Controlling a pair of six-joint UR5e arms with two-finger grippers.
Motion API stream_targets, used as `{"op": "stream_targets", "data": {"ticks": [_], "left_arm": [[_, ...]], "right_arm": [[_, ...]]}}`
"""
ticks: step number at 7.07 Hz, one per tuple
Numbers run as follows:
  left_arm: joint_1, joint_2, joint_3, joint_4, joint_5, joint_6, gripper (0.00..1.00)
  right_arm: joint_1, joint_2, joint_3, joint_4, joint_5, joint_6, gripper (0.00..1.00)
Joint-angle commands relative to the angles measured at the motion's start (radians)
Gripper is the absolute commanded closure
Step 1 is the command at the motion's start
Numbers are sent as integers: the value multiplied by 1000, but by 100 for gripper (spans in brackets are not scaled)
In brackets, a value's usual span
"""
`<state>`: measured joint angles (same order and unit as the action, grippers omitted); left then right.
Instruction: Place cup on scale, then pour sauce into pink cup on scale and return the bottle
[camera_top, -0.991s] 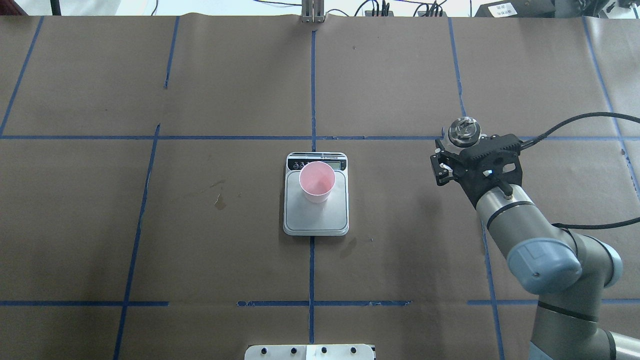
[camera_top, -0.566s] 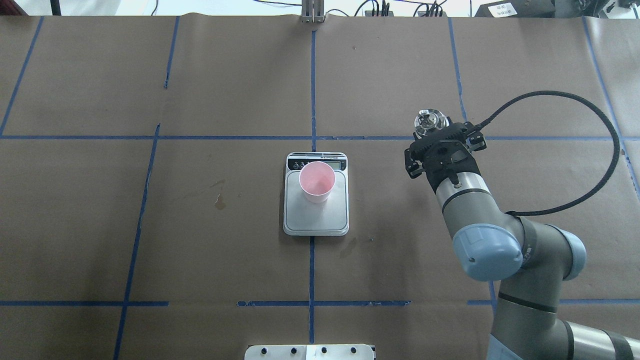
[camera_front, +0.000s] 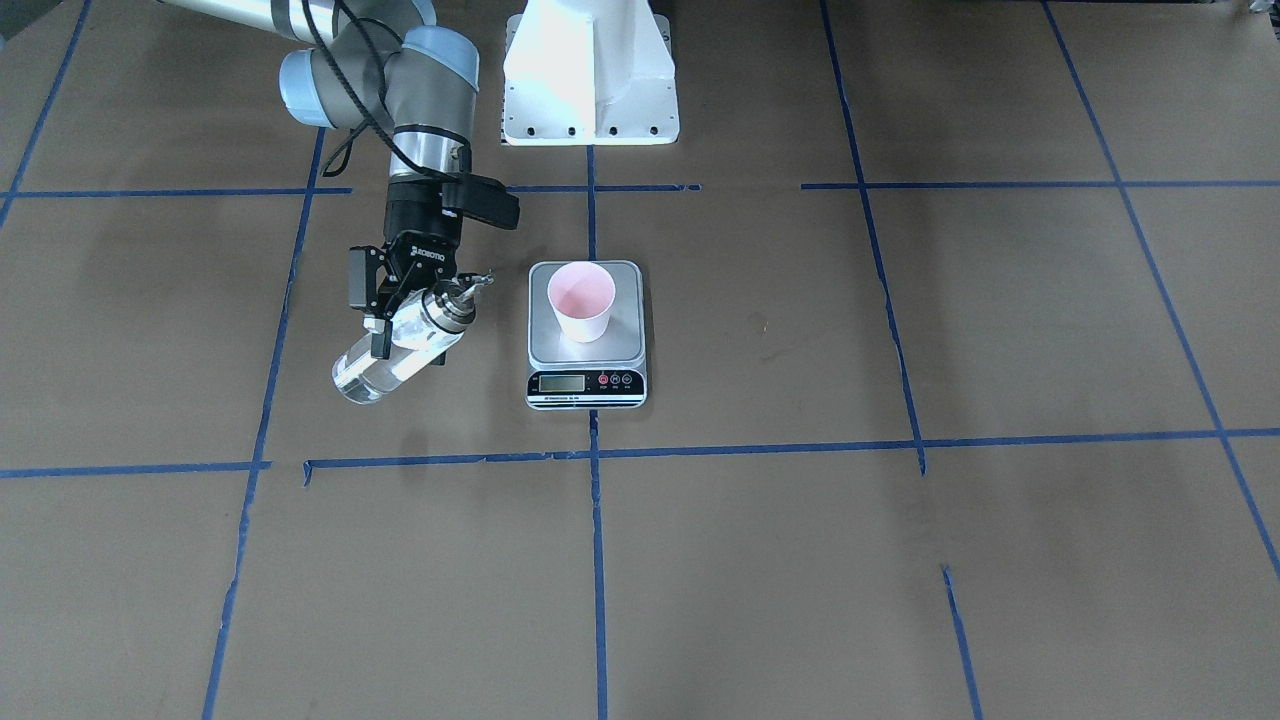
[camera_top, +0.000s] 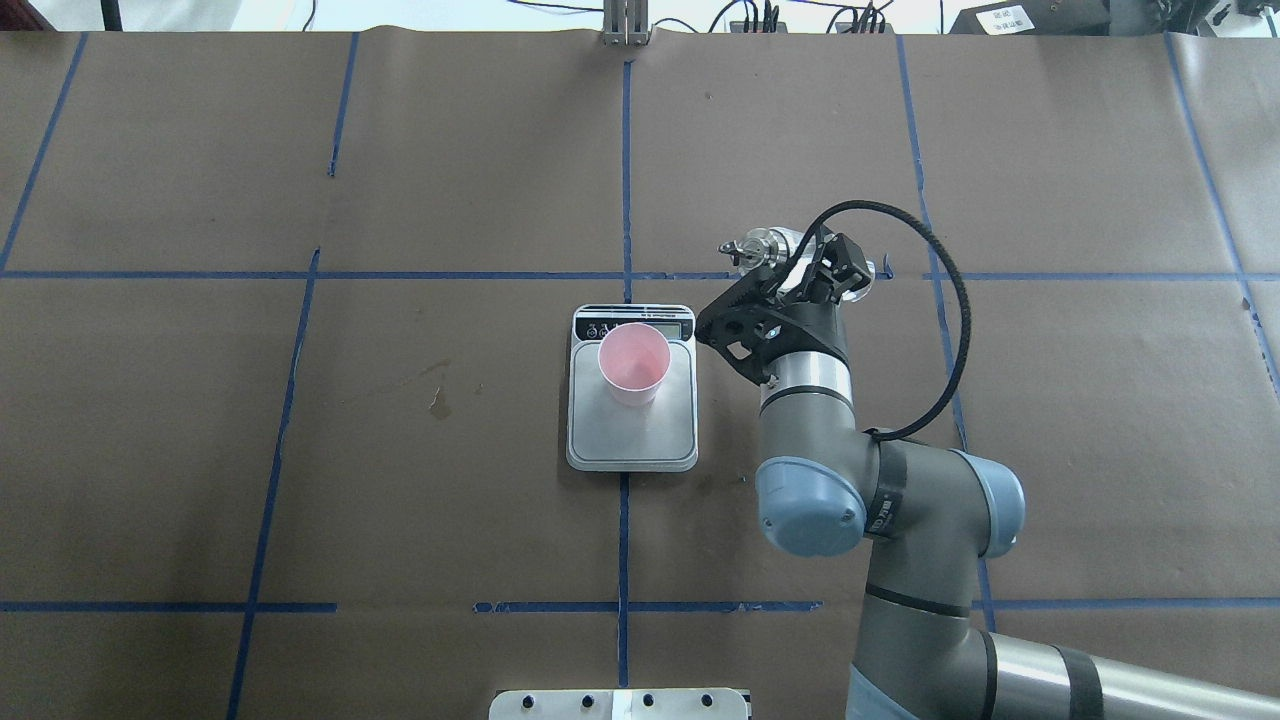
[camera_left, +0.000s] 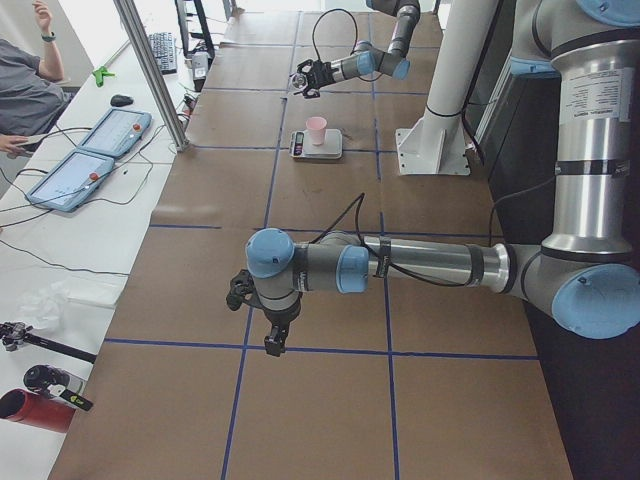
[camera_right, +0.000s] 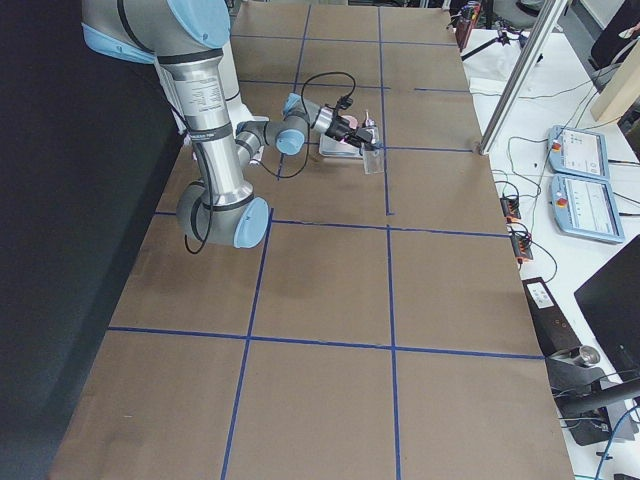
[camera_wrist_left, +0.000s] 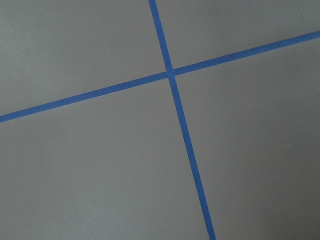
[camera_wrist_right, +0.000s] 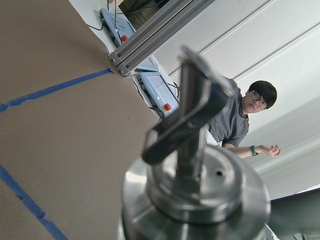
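The pink cup (camera_top: 634, 362) stands upright on the back half of the silver scale (camera_top: 632, 440), also seen in the front-facing view (camera_front: 581, 300). My right gripper (camera_top: 815, 272) is shut on the clear glass bottle (camera_front: 365, 378), held in the air just right of the scale. The bottle is tilted partway. Its silver pourer cap (camera_top: 757, 248) points toward the scale and fills the right wrist view (camera_wrist_right: 195, 195). Clear sauce shows inside the glass. My left gripper (camera_left: 272, 335) shows only in the exterior left view, far from the scale, and I cannot tell whether it is open or shut.
Brown paper with blue tape lines covers the table. The white robot base (camera_front: 590, 70) stands in front of the scale. A small stain (camera_top: 438, 402) lies left of the scale. An operator (camera_wrist_right: 245, 115) and touch panels (camera_right: 580, 155) are beyond the table's far edge.
My right arm has swung left toward the scale with the bottle. The bottle has gone from upright to tilted partway, cap toward the scale. Cup and scale have not moved.
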<state>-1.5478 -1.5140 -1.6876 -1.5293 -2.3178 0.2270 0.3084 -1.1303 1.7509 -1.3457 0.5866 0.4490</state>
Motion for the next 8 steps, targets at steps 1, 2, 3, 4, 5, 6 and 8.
{"op": "stream_targets", "data": {"ticks": [1,2,3,4,5,6,8], "left_arm": [[1,0,2,0,0,0,0],[2,0,3,-2,0,0,0],[0,0,5,-2,0,0,0],[0,2,3,-2,0,0,0],[0,2,2,-2,0,0,0],[0,2,3,-2,-2,0,0],[1,2,8,-2,-3,0,0]], "right_arm": [[-51,43,-13,-96,-114,-108,100],[-66,40,-14,-102,-160,-213,100],[-71,40,-14,-104,-191,-286,100],[-71,40,-19,-105,-192,-333,100],[-72,37,-24,-110,-212,-417,100],[-71,38,-24,-110,-253,-484,100],[-75,34,-24,-112,-286,-583,100]]}}
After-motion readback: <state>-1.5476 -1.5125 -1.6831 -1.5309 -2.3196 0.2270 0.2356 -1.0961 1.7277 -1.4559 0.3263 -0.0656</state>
